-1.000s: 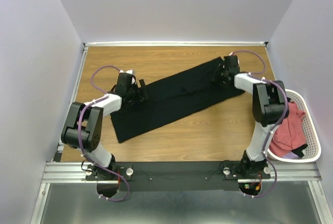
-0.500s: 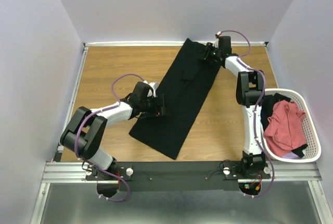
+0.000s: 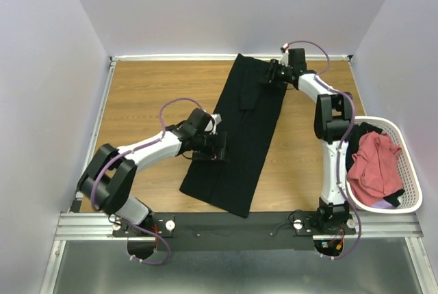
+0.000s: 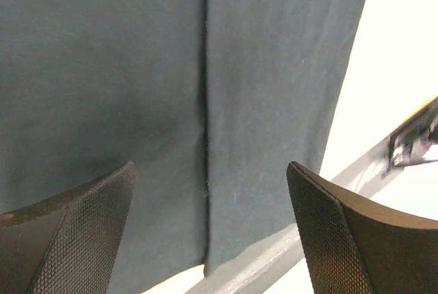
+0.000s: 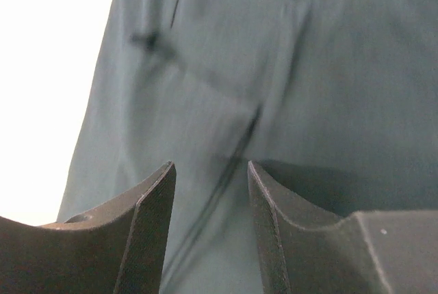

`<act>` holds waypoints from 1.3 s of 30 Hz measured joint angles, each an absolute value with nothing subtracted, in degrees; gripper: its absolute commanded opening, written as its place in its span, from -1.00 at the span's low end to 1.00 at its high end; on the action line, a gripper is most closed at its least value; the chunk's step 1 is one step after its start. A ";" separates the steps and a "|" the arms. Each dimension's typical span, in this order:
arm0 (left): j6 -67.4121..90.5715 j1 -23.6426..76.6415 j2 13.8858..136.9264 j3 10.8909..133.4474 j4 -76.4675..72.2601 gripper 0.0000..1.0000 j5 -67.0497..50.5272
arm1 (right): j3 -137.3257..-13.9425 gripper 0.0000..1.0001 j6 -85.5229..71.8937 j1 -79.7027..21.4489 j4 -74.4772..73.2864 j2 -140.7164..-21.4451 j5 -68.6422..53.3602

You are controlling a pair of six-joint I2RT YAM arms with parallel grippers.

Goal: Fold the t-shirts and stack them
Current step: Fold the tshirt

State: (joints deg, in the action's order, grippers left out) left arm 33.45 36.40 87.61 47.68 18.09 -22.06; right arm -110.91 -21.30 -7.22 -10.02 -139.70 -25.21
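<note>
Since the black t-shirt (image 3: 246, 123) lies as one long folded strip on the table (image 3: 150, 89), its long axis running from the near edge away to the far one and leaning slightly right, the coming fold, as I judge it, turns on which arm has which end. Nearest, the strip's near end lies free, close to the arm bases. Just beyond, the left gripper (image 3: 219, 147) hovers over the strip's left edge, jaws spread wide and empty, cloth directly beneath the fingers (image 4: 89, 232). Off to the right, a salmon-red shirt sits heaped in the white basket (image 3: 410, 171). Farthest, the right gripper (image 3: 268, 76) is low over the far end, jaws about half apart, cloth showing through the gap, nothing visibly pinched
</note>
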 measured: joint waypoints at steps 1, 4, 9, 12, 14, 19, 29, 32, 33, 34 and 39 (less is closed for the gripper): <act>33.52 36.40 86.15 49.41 20.49 0.97 -19.57 | -107.83 0.10 -20.88 -7.22 -10.74 -136.77 -24.69; 33.54 36.34 81.56 53.91 23.88 0.97 -14.33 | -98.32 0.09 -20.38 -7.35 -12.21 -125.45 -23.44; 33.17 35.09 71.22 57.60 24.69 0.97 -2.35 | -84.05 0.09 -21.63 -8.99 -11.49 -105.69 -21.89; 31.92 30.02 66.41 55.57 24.03 0.97 2.42 | -76.31 0.09 -24.10 -12.29 -9.26 -97.97 -20.95; 30.61 25.74 64.10 52.88 23.75 0.97 4.47 | -71.75 0.08 -26.24 -14.74 -8.49 -96.18 -20.56; 27.05 18.39 60.86 48.12 23.07 0.97 9.41 | -67.35 0.04 -30.92 -16.91 -5.39 -99.18 -20.62; 23.66 16.49 57.95 43.57 18.65 0.97 12.75 | -73.01 0.02 -33.34 -16.14 0.75 -113.80 -20.84; 22.92 15.07 58.92 43.57 17.56 0.96 12.58 | -76.34 0.01 -32.49 -15.55 1.28 -118.80 -21.63; 22.68 14.59 59.35 43.57 17.23 0.96 12.19 | -76.84 0.01 -32.23 -15.25 1.23 -119.63 -21.87; 22.50 14.17 59.77 43.57 16.97 0.96 11.62 | -77.56 0.01 -31.59 -14.87 1.21 -120.55 -22.09; 21.52 13.10 60.27 43.57 15.81 0.97 8.91 | -84.23 0.01 -26.79 -12.69 0.34 -125.69 -24.40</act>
